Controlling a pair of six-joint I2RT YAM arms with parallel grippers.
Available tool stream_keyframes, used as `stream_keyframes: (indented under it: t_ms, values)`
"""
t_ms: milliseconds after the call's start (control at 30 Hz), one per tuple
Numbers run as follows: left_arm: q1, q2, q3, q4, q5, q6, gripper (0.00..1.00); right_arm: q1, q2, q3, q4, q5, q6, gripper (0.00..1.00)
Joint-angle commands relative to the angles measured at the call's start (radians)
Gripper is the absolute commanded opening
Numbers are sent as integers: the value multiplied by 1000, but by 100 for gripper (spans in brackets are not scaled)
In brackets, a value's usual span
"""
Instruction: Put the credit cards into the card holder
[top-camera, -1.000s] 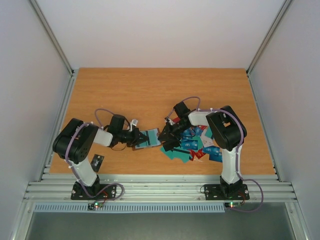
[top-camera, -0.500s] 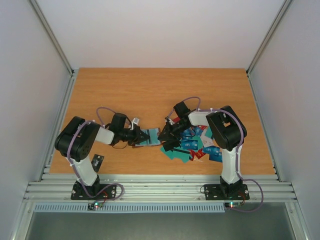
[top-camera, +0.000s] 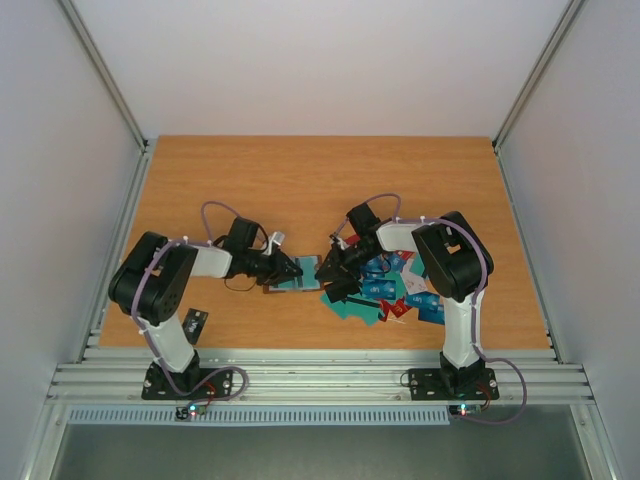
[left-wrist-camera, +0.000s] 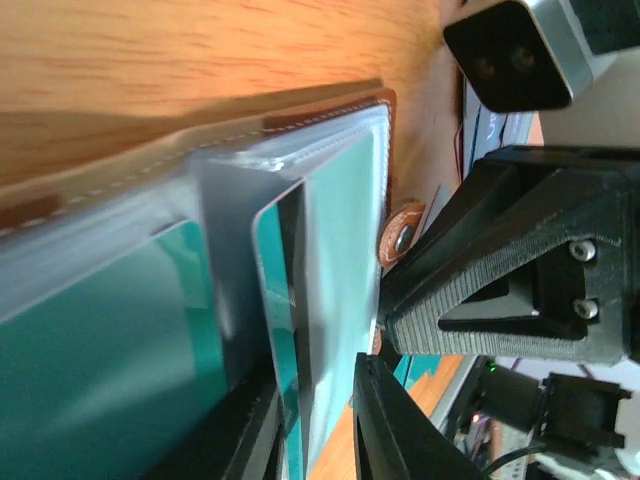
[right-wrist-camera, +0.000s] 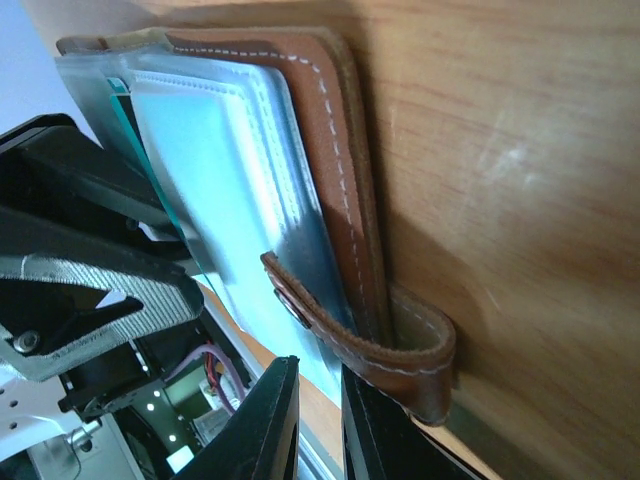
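2 narrow gaps: left fingers (left-wrist-camera: 400, 435) loose around teal credit card (left-wrist-camera: 266, 295), right fingers (right-wrist-camera: 262, 430) tight on card holder (right-wrist-camera: 322, 130).

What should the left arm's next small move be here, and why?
Probably nudge the teal plastic card deeper into the clear sleeve of the brown leather card holder: the left tool stands loose around the card's edge, which seems only partly tucked in.

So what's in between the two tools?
The card holder, lying open on the table with a teal card going in. The top view shows it between the left tool and the right tool.
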Motion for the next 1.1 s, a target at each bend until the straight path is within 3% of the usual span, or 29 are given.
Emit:
stream_keyframes:
  t_ms: [0, 133, 467, 1067]
  values:
    - [-17, -38, 39, -217, -60, 99, 25, 8, 11, 25, 30, 2, 14, 14]
    - [-17, -61, 93, -370, -118, 150, 32, 7, 9, 23, 39, 4, 20, 14]
    - [-41, -31, 245, -607, -233, 235, 37, 7, 0, 14, 81, 2, 52, 14]
    - [-163, 93, 548, -958, -509, 188, 50, 10, -13, -14, 218, -20, 159, 14]
